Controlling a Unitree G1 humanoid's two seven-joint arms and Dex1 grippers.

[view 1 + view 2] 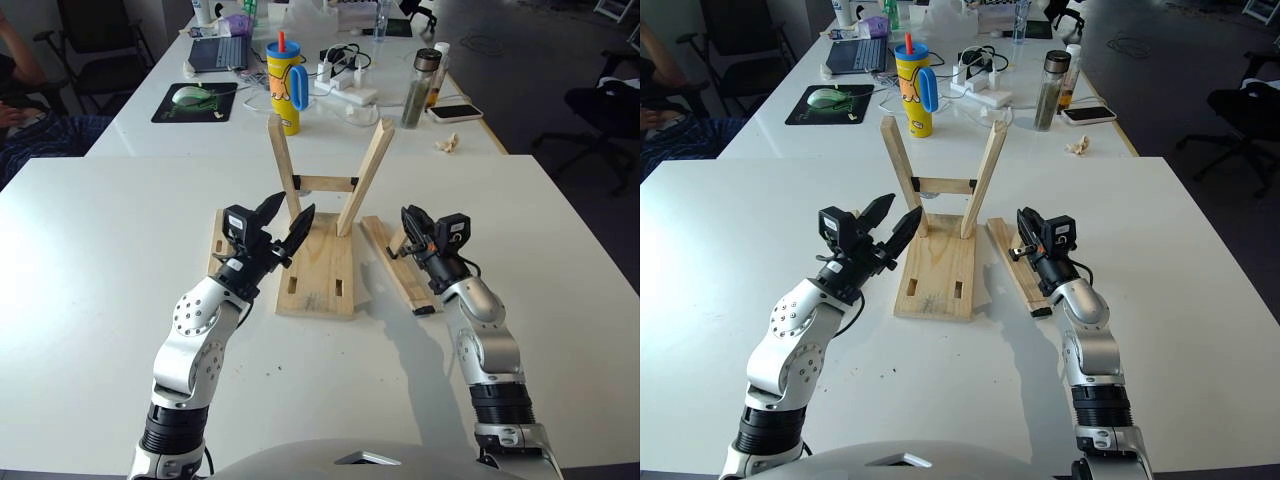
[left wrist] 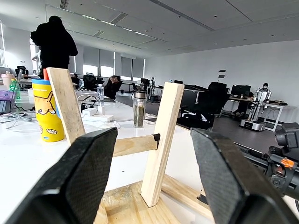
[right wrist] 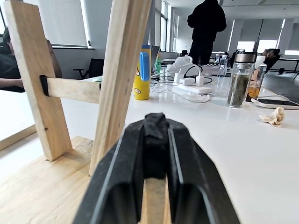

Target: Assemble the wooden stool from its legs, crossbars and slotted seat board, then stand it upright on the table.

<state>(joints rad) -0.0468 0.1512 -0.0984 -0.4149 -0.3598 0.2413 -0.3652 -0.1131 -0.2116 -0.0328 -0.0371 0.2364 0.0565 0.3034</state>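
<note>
Pale slotted wooden seat board lies flat. Left gripper gapes at its 9 o'clock; right gripper, 3 o'clock, is nearly shut above a loose wooden leg.

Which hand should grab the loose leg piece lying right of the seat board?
Right. The right hand is nearly shut above that leg piece; the left hand is open, across the seat board by the standing legs.

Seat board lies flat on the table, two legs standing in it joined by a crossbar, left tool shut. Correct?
Not quite: the left tool is open, as the left wrist view shows. The seat board does lie flat on the table, two legs standing in it joined by a crossbar.
</note>
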